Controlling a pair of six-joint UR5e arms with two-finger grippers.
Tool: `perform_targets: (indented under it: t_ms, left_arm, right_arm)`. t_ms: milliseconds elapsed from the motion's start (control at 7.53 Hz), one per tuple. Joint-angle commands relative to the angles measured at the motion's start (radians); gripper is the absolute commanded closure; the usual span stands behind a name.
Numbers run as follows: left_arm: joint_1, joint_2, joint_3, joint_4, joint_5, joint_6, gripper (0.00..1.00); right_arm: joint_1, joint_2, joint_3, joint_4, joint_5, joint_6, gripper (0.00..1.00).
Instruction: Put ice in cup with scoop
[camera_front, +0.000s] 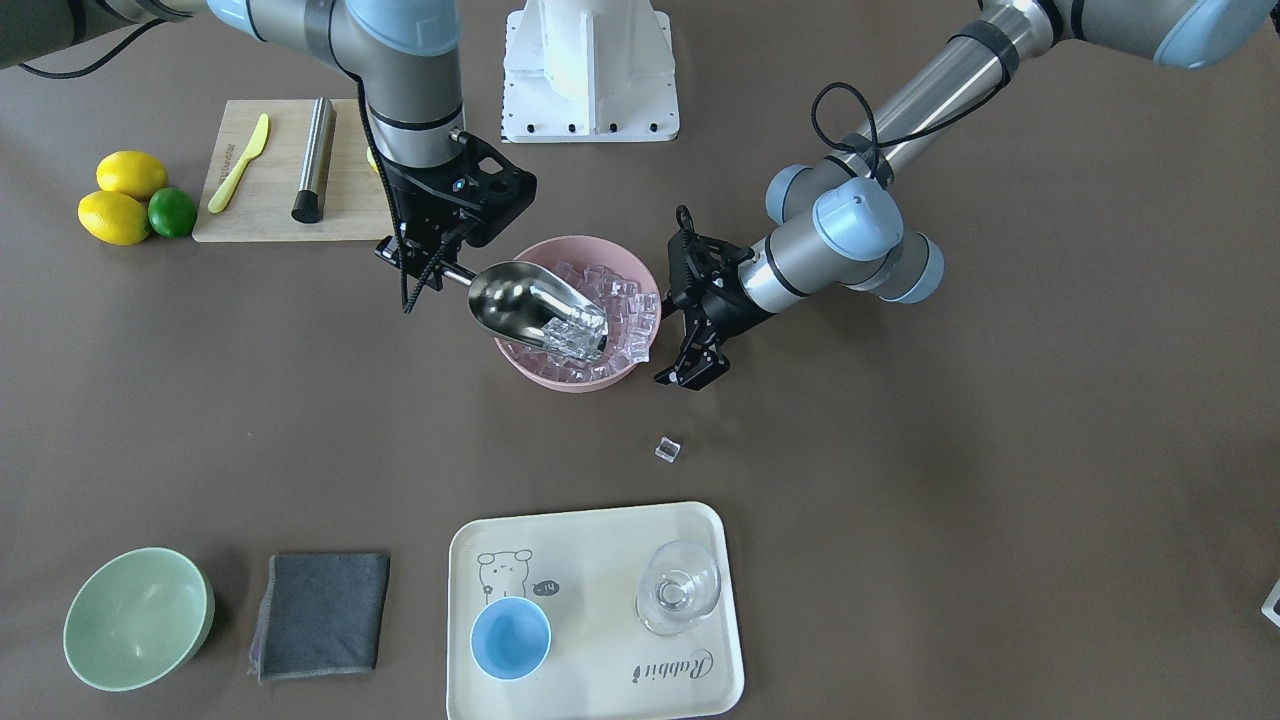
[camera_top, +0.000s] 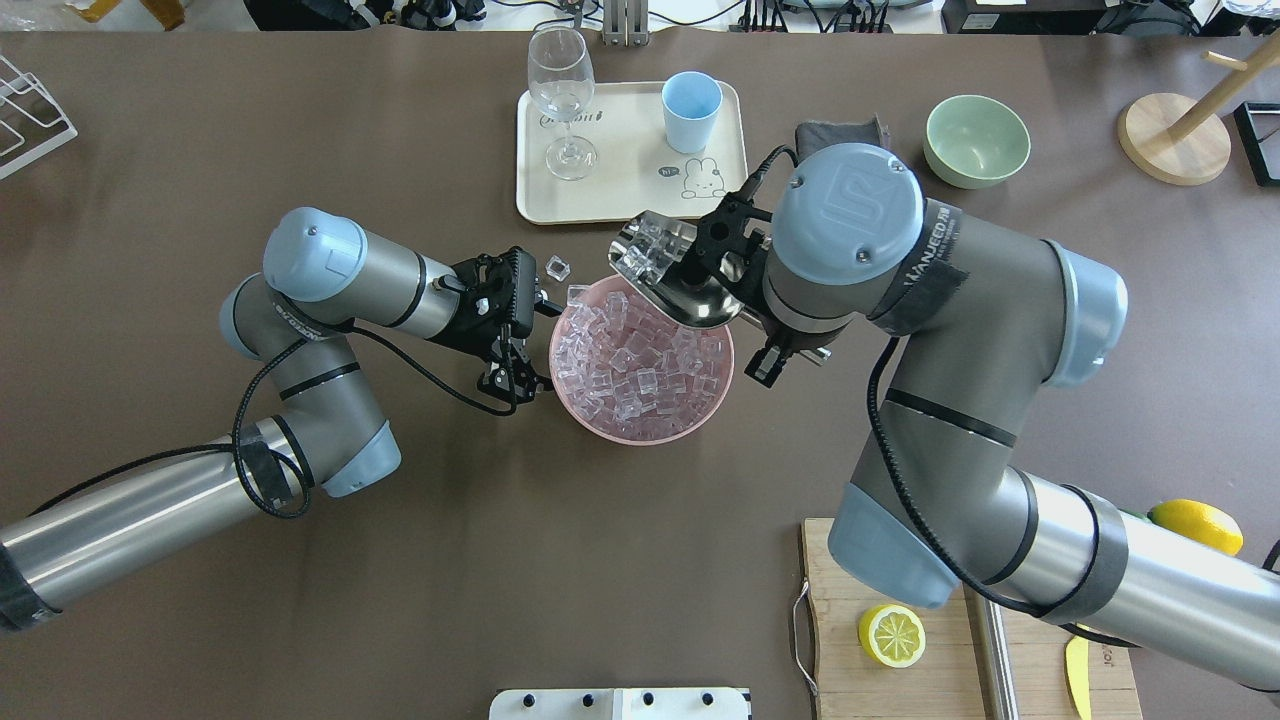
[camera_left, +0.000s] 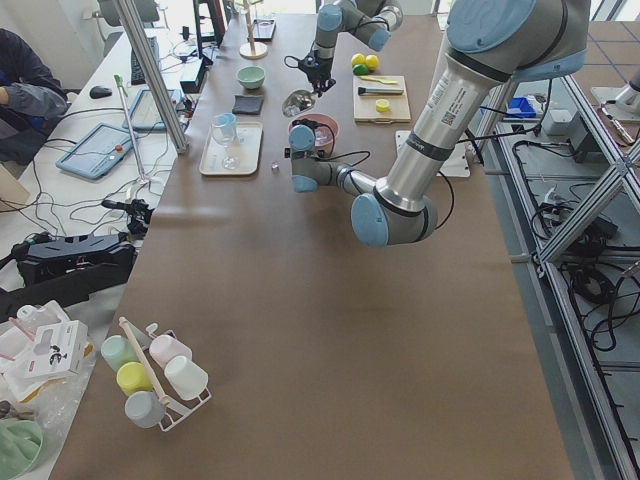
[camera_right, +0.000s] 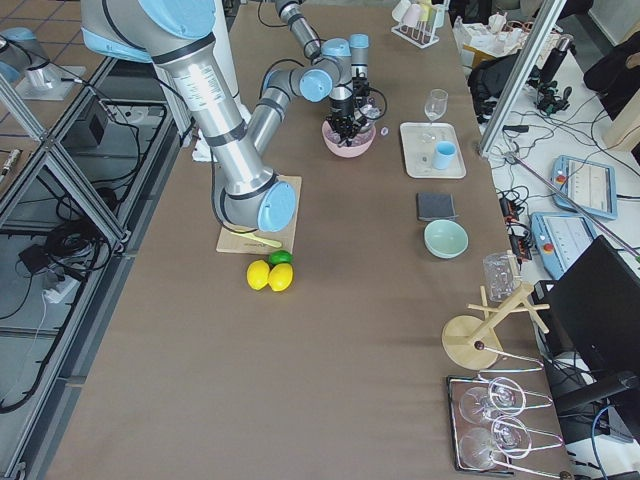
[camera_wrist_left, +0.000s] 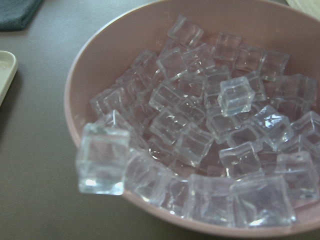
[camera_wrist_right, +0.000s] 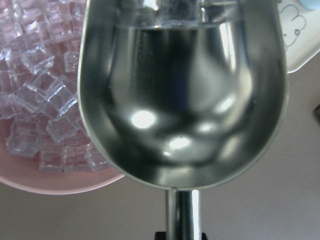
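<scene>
Ice (camera_front: 630, 300) clear, bowl (camera_front: 575, 382) pink, scoop (camera_front: 515, 295) shiny silver, cup (camera_front: 510, 638) lt blue, tray (camera_front: 600, 590) cream w/ cartoon print, bench (camera_front: 950, 480) dk brown, cloth (camera_front: 320, 612) grey, lemons (camera_front: 115, 217) yellow.

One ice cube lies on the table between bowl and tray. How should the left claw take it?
Come straight down on the loose cube, closing on two opposite flat faces. It sits alone, apart from the pink bowl and tray, so both sides look free.
</scene>
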Motion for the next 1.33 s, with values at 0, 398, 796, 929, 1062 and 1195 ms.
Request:
perform_targets:
  t_ms: [0,398,796,929,1062,1195]
  left_arm:
    - [-0.048,0.005,-0.005,0.006,-0.059,0.017,0.02]
    - [-0.102,0.013,-0.009,0.056,-0.131,0.100,0.02]
    - [-0.191,0.062,-0.058,0.163,-0.214,0.160,0.02]
    - [-0.214,0.094,-0.116,0.273,-0.237,0.162,0.02]
    - [-0.249,0.112,-0.135,0.331,-0.260,0.162,0.02]
    - [-0.286,0.118,-0.135,0.375,-0.294,0.160,0.02]
  right_arm:
    - [0.065,-0.085,0.080,0.161,0.000,0.143,1.00]
    - [0.167,-0.087,0.043,0.220,0.082,0.191,1.00]
    - [0.239,-0.076,-0.076,0.209,0.167,0.181,1.00]
    - [0.260,-0.064,-0.136,0.171,0.193,0.178,1.00]
    - [0.288,0.026,-0.240,0.064,0.233,0.141,1.00]
    - [0.316,0.121,-0.356,-0.020,0.288,0.115,1.00]
